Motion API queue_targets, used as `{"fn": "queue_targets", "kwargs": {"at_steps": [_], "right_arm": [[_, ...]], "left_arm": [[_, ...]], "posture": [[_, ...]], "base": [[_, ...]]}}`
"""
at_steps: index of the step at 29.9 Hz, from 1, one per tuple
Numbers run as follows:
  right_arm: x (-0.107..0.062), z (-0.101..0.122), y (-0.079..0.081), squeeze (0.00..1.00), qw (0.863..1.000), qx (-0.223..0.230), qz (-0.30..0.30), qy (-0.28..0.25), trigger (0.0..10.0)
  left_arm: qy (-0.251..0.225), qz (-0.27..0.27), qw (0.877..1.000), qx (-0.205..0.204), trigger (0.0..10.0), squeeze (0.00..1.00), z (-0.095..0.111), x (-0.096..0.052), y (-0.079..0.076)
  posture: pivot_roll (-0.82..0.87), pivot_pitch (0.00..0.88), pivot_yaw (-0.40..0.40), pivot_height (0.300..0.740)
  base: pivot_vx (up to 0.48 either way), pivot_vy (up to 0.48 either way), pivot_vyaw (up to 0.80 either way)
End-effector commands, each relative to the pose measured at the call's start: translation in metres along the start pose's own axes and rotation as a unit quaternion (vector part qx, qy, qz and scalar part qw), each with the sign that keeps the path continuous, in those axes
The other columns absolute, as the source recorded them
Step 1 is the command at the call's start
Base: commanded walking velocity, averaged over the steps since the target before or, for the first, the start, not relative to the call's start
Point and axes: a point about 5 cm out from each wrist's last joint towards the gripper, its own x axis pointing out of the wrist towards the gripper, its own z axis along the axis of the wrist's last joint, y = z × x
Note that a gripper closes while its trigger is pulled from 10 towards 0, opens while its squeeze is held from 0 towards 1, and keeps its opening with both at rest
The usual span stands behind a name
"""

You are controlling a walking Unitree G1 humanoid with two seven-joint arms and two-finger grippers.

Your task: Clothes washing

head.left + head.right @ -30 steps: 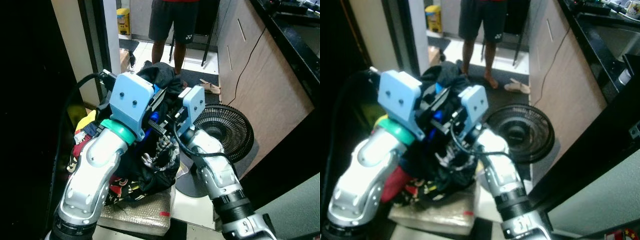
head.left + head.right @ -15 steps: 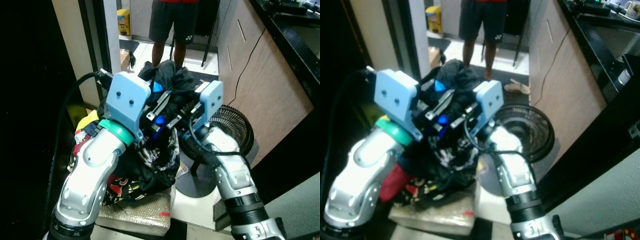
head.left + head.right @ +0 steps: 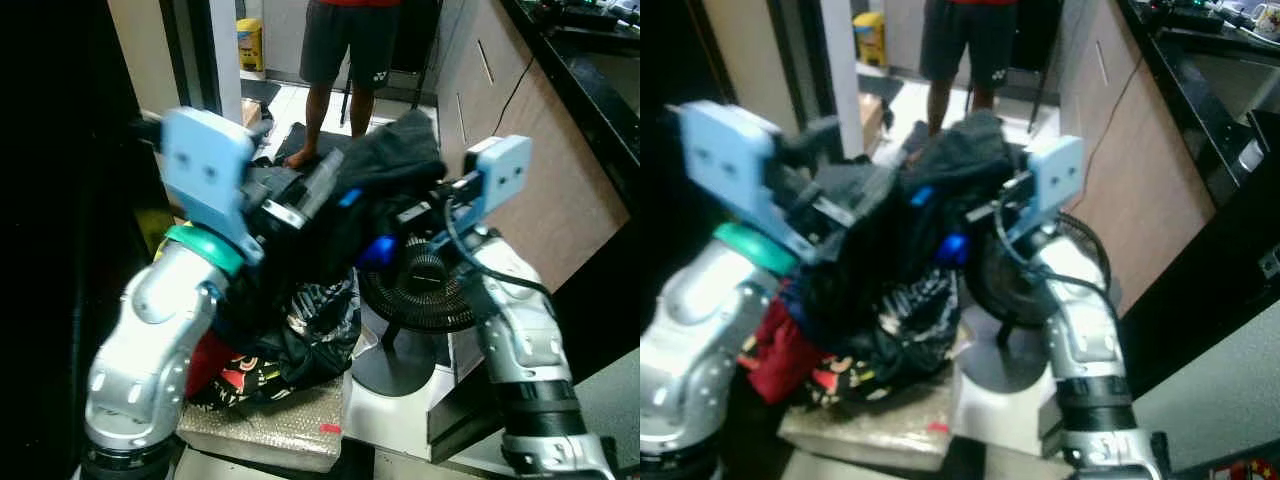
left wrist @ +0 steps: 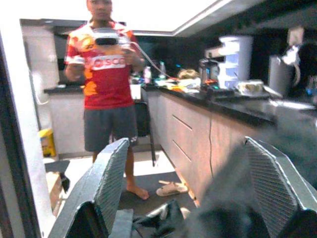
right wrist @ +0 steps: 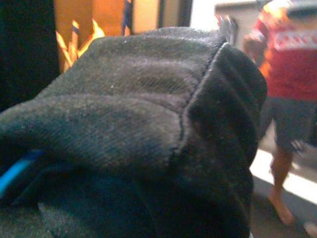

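A big pile of clothes [image 3: 280,350] is seen on a low padded block [image 3: 270,430] beside a black fan [image 3: 430,290]. A person [image 4: 106,89] is seen standing in the doorway behind. A dark garment [image 3: 370,190] is held up above the pile between the two arms. The right hand [image 3: 420,215] is gripping it. The left hand [image 4: 193,198] is spread wide, with cloth against one finger. The garment looks soft, floppy and light. It is best gripped at a thick fold.
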Motion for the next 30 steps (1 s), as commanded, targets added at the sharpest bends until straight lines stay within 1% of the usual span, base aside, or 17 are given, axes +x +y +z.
{"fn": "queue_targets", "kwargs": {"at_steps": [1,5,7,10,11,12,13,14,15,16,17,19,20,23,25,27,30], "right_arm": [[-0.003,0.003,-0.004,0.00,1.000,-0.009,-0.011,-0.002,10.0],[-0.009,0.003,-0.007,0.00,0.998,0.000,-0.064,-0.008,10.0],[-0.005,0.008,-0.006,0.00,0.996,0.008,-0.090,-0.027,10.0],[-0.001,0.013,-0.005,0.00,0.994,0.003,-0.097,-0.041,10.0],[0.005,0.021,-0.002,0.00,0.993,-0.009,-0.100,-0.059,10.0],[0.013,0.036,0.002,0.00,0.990,-0.041,-0.103,-0.092,10.0],[0.013,0.036,0.002,0.00,0.990,-0.041,-0.103,-0.092,10.0],[0.015,0.042,0.003,0.00,0.987,-0.063,-0.102,-0.105,10.0],[0.015,0.042,0.003,0.00,0.987,-0.063,-0.102,-0.105,10.0],[0.016,0.047,0.005,0.00,0.985,-0.084,-0.100,-0.114,10.0],[0.016,0.052,0.005,0.00,0.982,-0.098,-0.101,-0.123,10.0],[0.015,0.057,0.004,0.00,0.979,-0.127,-0.102,-0.127,10.0],[0.015,0.057,0.004,0.00,0.979,-0.127,-0.102,-0.127,10.0],[0.008,0.048,0.004,0.00,0.979,-0.149,-0.094,-0.103,10.0],[0.006,0.045,0.004,0.00,0.980,-0.148,-0.092,-0.096,10.0],[0.003,0.036,0.005,0.00,0.982,-0.145,-0.090,-0.081,10.0],[-0.009,-0.002,0.012,0.00,0.987,-0.131,-0.088,-0.023,10.0]], "left_arm": [[-0.006,-0.001,1.000,-0.010,10.0,0.00,0.004,0.000,-0.001],[-0.024,0.025,0.999,-0.025,10.0,0.00,0.010,0.005,0.006],[-0.039,0.042,0.998,-0.028,10.0,0.00,0.016,0.011,0.012],[-0.050,0.052,0.997,-0.019,10.0,0.00,0.023,0.016,0.017],[-0.065,0.061,0.996,0.011,10.0,0.00,0.031,0.022,0.024],[-0.085,0.071,0.989,0.095,10.0,0.00,0.043,0.029,0.034],[-0.085,0.071,0.989,0.095,10.0,0.00,0.043,0.029,0.034],[-0.087,0.070,0.986,0.124,10.0,0.00,0.045,0.031,0.035],[-0.087,0.070,0.986,0.124,10.0,0.00,0.045,0.031,0.035],[-0.085,0.068,0.983,0.149,10.0,0.00,0.044,0.031,0.036],[-0.073,0.062,0.981,0.170,10.0,0.00,0.038,0.030,0.035],[-0.042,0.057,0.982,0.175,10.0,0.00,0.020,0.024,0.031],[-0.042,0.057,0.982,0.175,10.0,0.00,0.020,0.024,0.031],[-0.003,0.057,0.987,0.148,10.0,0.00,-0.005,0.014,0.023],[0.004,0.058,0.988,0.143,10.0,0.00,-0.010,0.012,0.022],[0.014,0.063,0.989,0.135,10.0,0.00,-0.018,0.009,0.021],[0.046,0.072,0.988,0.132,10.0,0.00,-0.049,0.000,0.019]], "posture": [[0.12,0.091,-0.015,0.740],[0.11,0.077,-0.004,0.740],[0.10,0.070,0.002,0.740],[0.10,0.067,0.004,0.740],[0.11,0.063,0.001,0.740],[0.11,0.060,0.000,0.740],[0.11,0.060,0.000,0.740],[0.11,0.060,0.000,0.740],[0.11,0.060,0.000,0.740],[0.11,0.060,0.000,0.740],[0.11,0.060,0.000,0.740],[0.09,0.047,0.001,0.740],[0.09,0.047,0.001,0.740],[0.09,0.046,0.003,0.740],[0.09,0.046,0.003,0.740],[0.06,0.037,-0.003,0.740],[0.05,0.030,-0.015,0.740]], "base": [[0.000,0.000,0.00],[0.000,0.000,0.00],[0.000,0.000,0.00],[0.000,0.000,0.00],[0.000,0.000,0.00],[0.000,0.000,0.00],[0.000,0.000,0.00],[0.000,0.000,0.00],[0.000,0.000,0.00],[0.000,0.000,0.00],[0.000,0.000,0.00],[0.000,0.000,0.00],[0.000,0.000,0.00],[0.000,0.000,0.00],[0.000,0.000,0.00],[0.000,0.000,0.00],[0.000,0.000,0.00]]}}
